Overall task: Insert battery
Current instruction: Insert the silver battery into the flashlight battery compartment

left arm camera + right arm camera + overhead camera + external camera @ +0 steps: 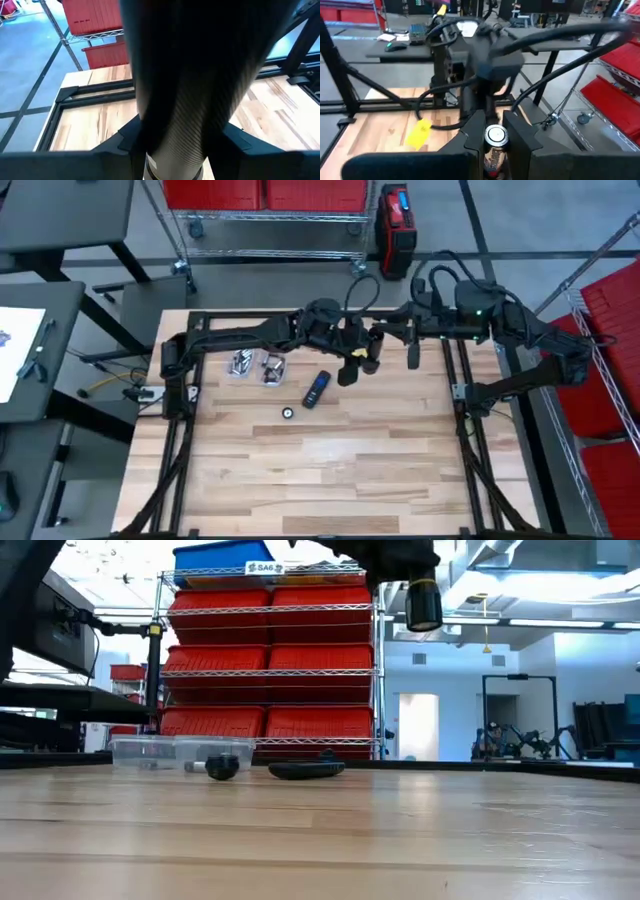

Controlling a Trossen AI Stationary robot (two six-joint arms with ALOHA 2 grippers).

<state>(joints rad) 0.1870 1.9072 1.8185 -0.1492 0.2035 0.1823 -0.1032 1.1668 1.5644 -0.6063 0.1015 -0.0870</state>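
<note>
My left gripper is over the far middle of the table, shut on a dark ribbed tube. In the low view the tube hangs about upright, high above the table. Just to its right, my right gripper is shut on a battery and faces the left arm. A black remote and a small round black cap lie flat on the wood below. Two clear boxes holding batteries stand to their left. My left gripper pinches the tube between its two fingers, which lie across it, close to the end with a pale ring. The tube is lifted clear of the table, roughly upright. My right gripper pinches the battery's sides between its two fingers. The battery's silver end faces back toward the wrist. It is held clear of the table.
The table's black frame rails run along the left, right and far sides. The near half of the wooden top shows bare boards. A wire shelf with red bins stands beyond the far edge.
</note>
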